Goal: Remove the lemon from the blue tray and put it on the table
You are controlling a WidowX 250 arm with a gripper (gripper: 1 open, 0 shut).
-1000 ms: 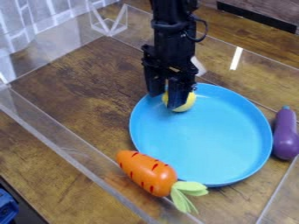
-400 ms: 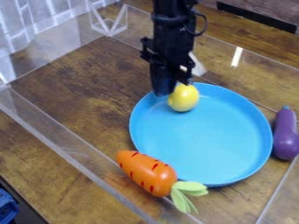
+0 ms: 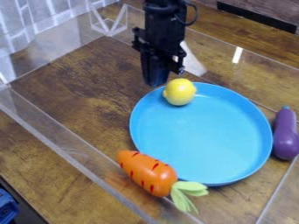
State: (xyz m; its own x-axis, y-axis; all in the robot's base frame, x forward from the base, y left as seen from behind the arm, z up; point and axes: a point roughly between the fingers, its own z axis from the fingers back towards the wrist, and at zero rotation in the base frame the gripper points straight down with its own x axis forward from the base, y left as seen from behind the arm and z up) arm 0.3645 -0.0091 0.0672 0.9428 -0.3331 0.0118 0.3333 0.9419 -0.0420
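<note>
- Brown wood-grain table point(image 3: 70, 83) under everything.
- Lemon point(image 3: 179, 91) lies inside the blue tray point(image 3: 205, 136), near its far rim.
- My gripper point(image 3: 156, 80) is just beside it; jaw state unclear.

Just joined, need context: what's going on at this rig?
One robot arm is working on getting the lemon out of the blue tray and onto the table. Right now the lemon sits at the tray's far edge, not yet on the table. The hand is just beyond it, over the table.
</note>
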